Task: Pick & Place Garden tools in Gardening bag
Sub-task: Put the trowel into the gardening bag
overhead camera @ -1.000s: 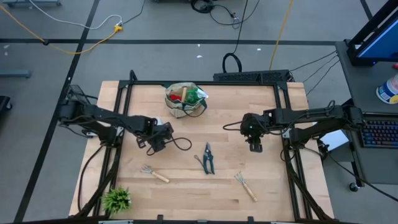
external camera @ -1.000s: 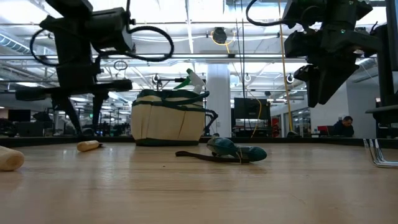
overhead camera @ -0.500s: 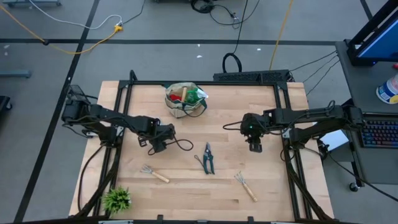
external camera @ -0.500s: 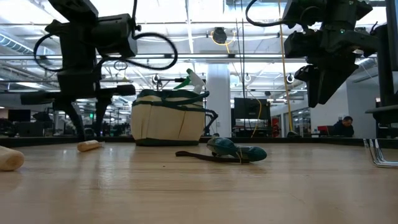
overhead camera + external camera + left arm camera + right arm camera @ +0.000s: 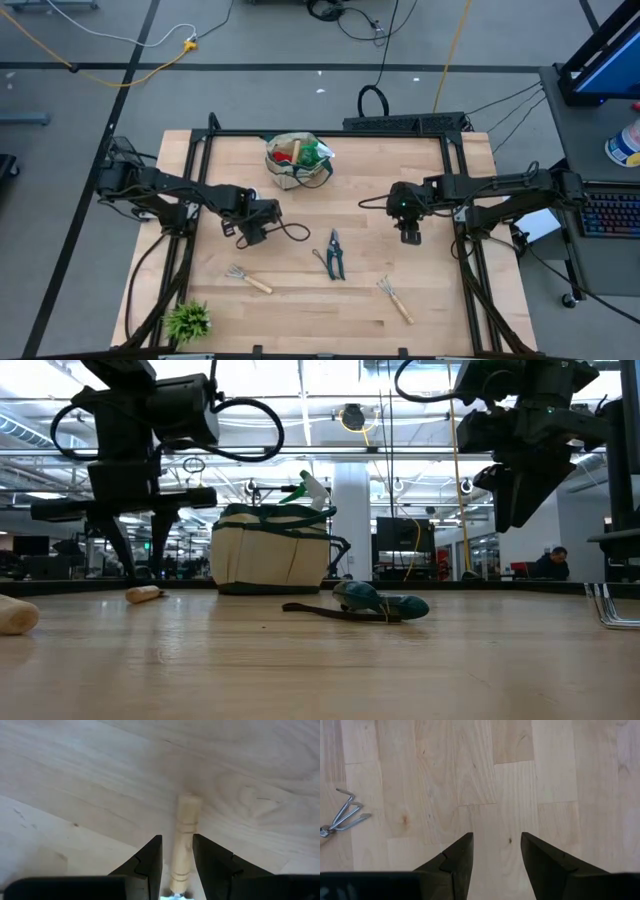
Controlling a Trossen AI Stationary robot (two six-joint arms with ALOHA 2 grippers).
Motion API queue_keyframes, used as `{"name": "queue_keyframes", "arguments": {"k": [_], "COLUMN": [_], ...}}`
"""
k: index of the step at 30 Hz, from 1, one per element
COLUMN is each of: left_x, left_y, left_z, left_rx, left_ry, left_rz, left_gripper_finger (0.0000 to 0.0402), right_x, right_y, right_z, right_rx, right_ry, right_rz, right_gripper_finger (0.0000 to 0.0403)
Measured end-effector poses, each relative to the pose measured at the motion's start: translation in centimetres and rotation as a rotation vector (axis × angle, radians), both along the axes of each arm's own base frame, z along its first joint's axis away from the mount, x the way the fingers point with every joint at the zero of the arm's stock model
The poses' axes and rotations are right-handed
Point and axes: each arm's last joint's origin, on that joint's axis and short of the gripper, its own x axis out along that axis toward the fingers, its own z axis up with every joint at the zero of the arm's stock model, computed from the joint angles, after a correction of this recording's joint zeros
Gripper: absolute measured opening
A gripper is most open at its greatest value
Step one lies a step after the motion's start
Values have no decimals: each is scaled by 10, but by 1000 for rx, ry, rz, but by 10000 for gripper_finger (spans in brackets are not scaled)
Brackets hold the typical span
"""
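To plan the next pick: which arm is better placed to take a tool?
Left. A wooden tool handle lies lined up between the left gripper's open jaws; the right gripper hovers over bare table, beside a hand rake.

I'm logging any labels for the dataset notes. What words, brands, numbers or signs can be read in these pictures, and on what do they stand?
No text can be read in any view.
Gardening bag: its canvas front shows no print.
Pruning shears, the hand rake and the other rake: no marks show.
Keyboard beside the table: its keys are too small to read.
Room behind the table in the low view: any signs are too blurred to read.
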Motion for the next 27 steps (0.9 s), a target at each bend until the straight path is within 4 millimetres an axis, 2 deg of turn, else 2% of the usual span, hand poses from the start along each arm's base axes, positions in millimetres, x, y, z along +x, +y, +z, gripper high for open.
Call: {"name": "queue_keyframes", "arguments": {"k": [14,27], "left_x": [-10,-8], "left_y": [1,1], "left_z": [-15,-15], "left_rx": [-16,-23], "left_ry": [32,2], "left_rz": [-13,-21], "left_gripper_finger": [115,115], "right_x": [0,0], "right_y": [0,0], "right_z": [0,0], "right_rx": [7,7], "right_ry": [-1,-1], "right_rz": [-17,-17], "right_gripper_finger": [155,155]}}
